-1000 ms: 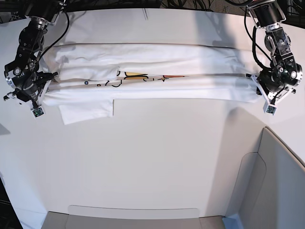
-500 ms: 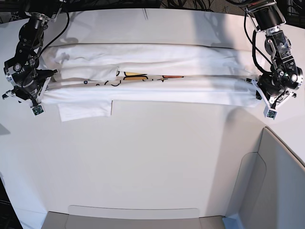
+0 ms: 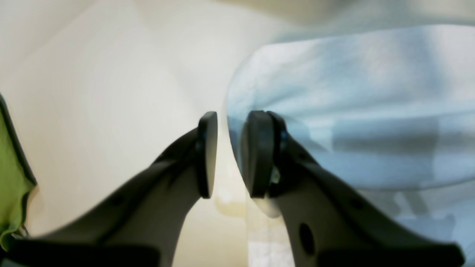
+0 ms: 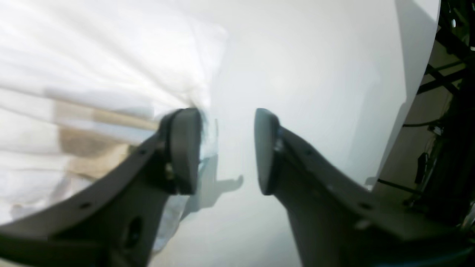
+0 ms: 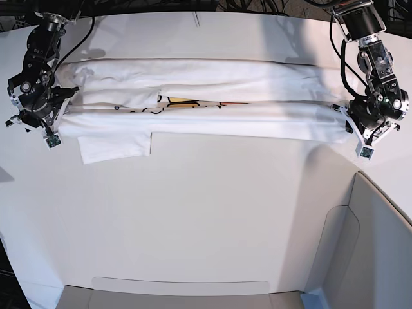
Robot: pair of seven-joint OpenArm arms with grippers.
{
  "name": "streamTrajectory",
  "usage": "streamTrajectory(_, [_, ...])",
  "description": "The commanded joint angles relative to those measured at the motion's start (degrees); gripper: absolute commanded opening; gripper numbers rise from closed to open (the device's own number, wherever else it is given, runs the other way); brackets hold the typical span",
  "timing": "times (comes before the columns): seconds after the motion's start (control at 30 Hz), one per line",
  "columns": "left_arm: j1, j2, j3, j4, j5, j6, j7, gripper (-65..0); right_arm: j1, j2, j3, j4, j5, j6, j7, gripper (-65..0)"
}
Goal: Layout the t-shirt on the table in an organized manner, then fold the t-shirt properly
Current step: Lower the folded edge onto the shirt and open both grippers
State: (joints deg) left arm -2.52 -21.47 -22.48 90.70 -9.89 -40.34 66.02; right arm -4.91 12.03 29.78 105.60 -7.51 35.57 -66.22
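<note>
The broad, smooth white bench (image 5: 212, 212) carried the white cloth t-shirt with its coloured bubble-letter print (image 5: 199, 111), which lay as a long band folded lengthwise across the 12 o'clock side, a sliver of print showing along the middle seam and one plain sleeve (image 5: 114, 145) sticking out toward 6 o'clock near the 9 o'clock end. My right end effector (image 4: 222, 152) sat at the 3 o'clock end with its pads spread and bare bench between them, one pad just touching the hem. My left end effector (image 3: 228, 154) sat at the 9 o'clock end, its pads narrowly parted, the cloth's edge running between them; whether it was pinched or already loose I could not tell. As I judged it, doing this well meant letting both ends go low and together, lifting straight off without dragging the fold, then tucking that stray sleeve in.
</note>
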Motion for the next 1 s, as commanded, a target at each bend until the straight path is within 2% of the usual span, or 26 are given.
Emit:
streamTrajectory(0.0, [-0.68, -1.08, -0.25, 0.95, 0.26, 0.34, -0.3, -49.0, 0.73, 0.85, 0.15, 0.82, -0.45, -0.19, 0.59, -37.9])
streamTrajectory(0.17, [-0.95, -1.08, -0.51, 0.95, 0.26, 0.34, -0.3, -49.0, 0.99, 0.76, 0.15, 0.99, -0.01, 0.16, 0.68, -37.0])
streamTrajectory(0.33, [-1.12, -0.99, -1.48, 1.04, 0.26, 0.34, -0.3, -49.0, 0.82, 0.76, 0.33, 1.26, 5.18, 0.16, 0.59, -37.0])
streamTrajectory(0.47, [-2.18, 2.35, -8.07, 4.56, 0.18, 0.34, -0.22, -49.0, 0.47, 0.76, 0.86, 1.26, 10.01, 0.16, 0.33, -37.0])
streamTrajectory(0.57, [-1.74, 3.23, -9.3, 8.43, 0.26, 0.34, -0.22, -49.0, -0.85, 0.76, 2.09, 1.96, 12.39, 0.16, 0.33, -37.0])
streamTrajectory(0.7, [-1.65, 3.76, -9.3, 9.39, 0.44, 0.34, -0.13, -49.0, -1.47, -0.3, 2.26, 2.57, 12.47, 0.16, 0.24, -37.0])
streamTrajectory(0.83, [-0.68, 3.67, -9.21, 9.39, 0.53, 0.34, 3.92, -49.0, -2.35, -0.3, 2.26, 3.28, 12.65, 0.16, 0.24, -37.0])
streamTrajectory(0.97, [-0.51, 3.67, -9.3, 9.39, 0.53, 0.34, 4.62, -49.0, -2.35, -0.3, 2.26, 4.33, 12.83, 0.16, 0.24, -37.0])
